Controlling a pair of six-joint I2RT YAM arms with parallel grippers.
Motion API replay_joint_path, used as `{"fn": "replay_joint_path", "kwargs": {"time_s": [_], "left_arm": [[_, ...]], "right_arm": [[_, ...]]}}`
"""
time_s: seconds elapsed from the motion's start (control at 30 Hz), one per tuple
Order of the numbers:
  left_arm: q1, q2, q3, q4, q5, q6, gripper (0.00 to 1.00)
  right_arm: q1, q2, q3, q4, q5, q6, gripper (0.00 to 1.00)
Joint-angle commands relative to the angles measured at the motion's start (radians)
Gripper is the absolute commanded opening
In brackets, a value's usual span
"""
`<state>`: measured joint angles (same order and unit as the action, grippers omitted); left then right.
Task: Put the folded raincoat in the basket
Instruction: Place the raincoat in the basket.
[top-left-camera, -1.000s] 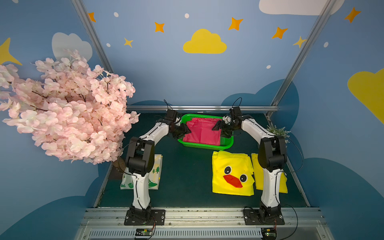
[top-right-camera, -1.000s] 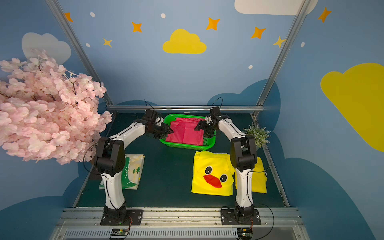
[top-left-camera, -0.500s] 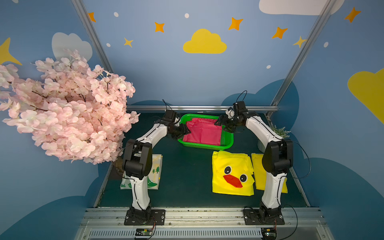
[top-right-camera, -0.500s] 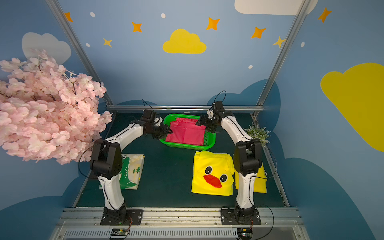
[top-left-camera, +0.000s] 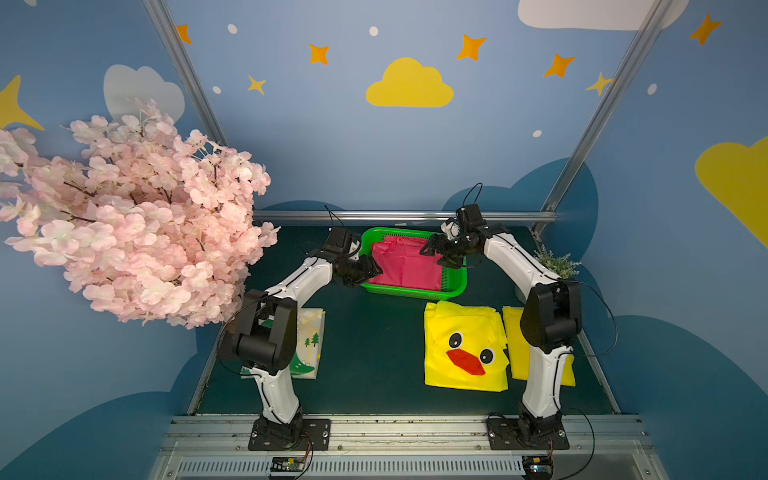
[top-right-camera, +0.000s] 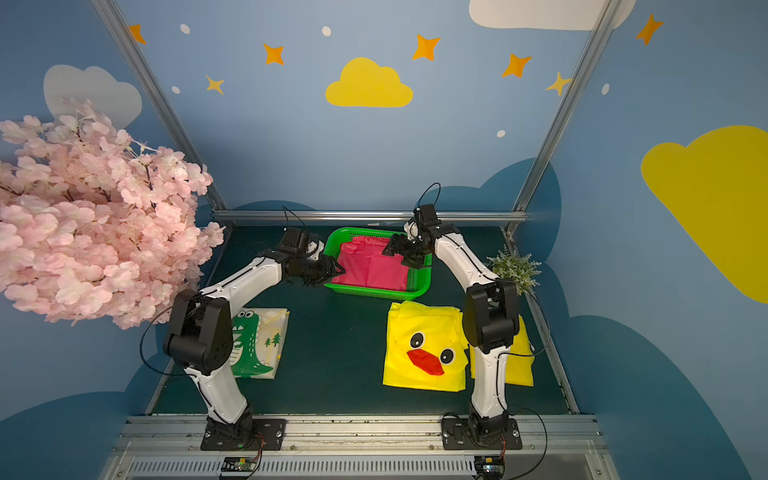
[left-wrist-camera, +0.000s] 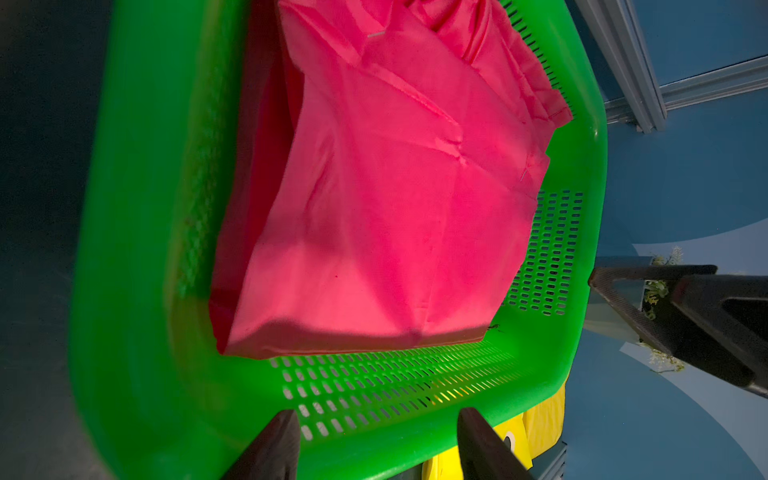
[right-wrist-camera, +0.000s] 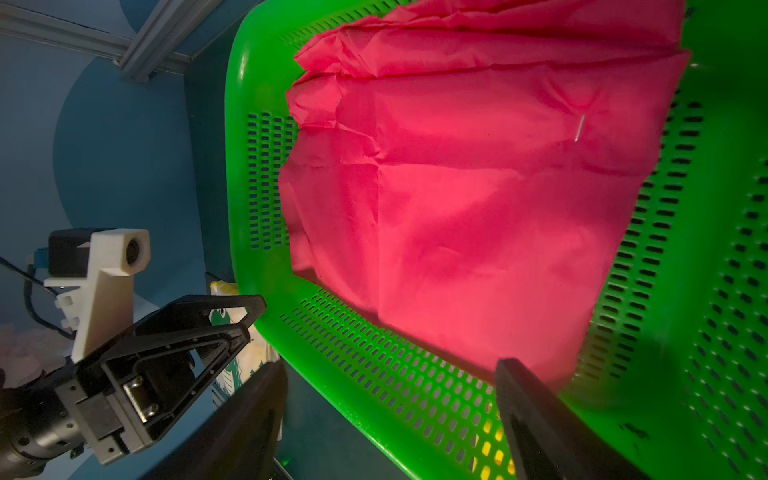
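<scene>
Pink raincoat (top-left-camera: 405, 266) lay folded inside the basket (top-left-camera: 415, 293), flat on the mesh floor. Its crumpled edge was bunched at the far wall, and bare mesh showed along the near wall. Placement looked done, so nothing needed holding. Left gripper (top-left-camera: 372, 268) sat at the basket's end on the left-arm side, jaws spread, empty, tips over the rim. Right gripper (top-left-camera: 434, 251) hung over the opposite end, jaws spread wide, empty, clear of the fabric. Both probably sat there because they had carried one end each. Room: open above the basket, with the back rail (top-left-camera: 403, 216) close behind its far rim, so pulling up and toward the near side looked safest. Duck coat (top-left-camera: 465, 347) lay near the basket's front rim, not touching. Dino coat (top-right-camera: 257, 343) was well apart. Plant (top-right-camera: 513, 268) stood near the right-arm end. Risk, as I judged it: a fingertip snagging the rim could drag the basket.
</scene>
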<state>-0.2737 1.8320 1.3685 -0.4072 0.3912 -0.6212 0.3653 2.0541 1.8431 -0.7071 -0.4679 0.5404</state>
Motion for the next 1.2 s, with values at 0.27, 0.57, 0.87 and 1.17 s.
{"fn": "replay_joint_path", "kwargs": {"time_s": [0.27, 0.57, 0.87, 1.17], "left_arm": [[-0.021, -0.077, -0.004, -0.051, -0.045, -0.017, 0.65], [-0.022, -0.165, 0.043, -0.095, -0.087, 0.025, 0.68], [-0.024, -0.045, 0.140, -0.051, -0.036, 0.047, 0.71], [-0.041, 0.249, 0.456, -0.094, 0.041, 0.053, 0.71]], "right_arm": [[0.094, 0.242, 0.254, -0.119, -0.032, -0.033, 0.83], [0.108, 0.344, 0.334, -0.180, -0.015, -0.053, 0.82], [0.089, 0.250, 0.340, -0.186, 0.013, -0.061, 0.82], [0.042, 0.215, 0.288, -0.184, 0.026, -0.065, 0.82]]}}
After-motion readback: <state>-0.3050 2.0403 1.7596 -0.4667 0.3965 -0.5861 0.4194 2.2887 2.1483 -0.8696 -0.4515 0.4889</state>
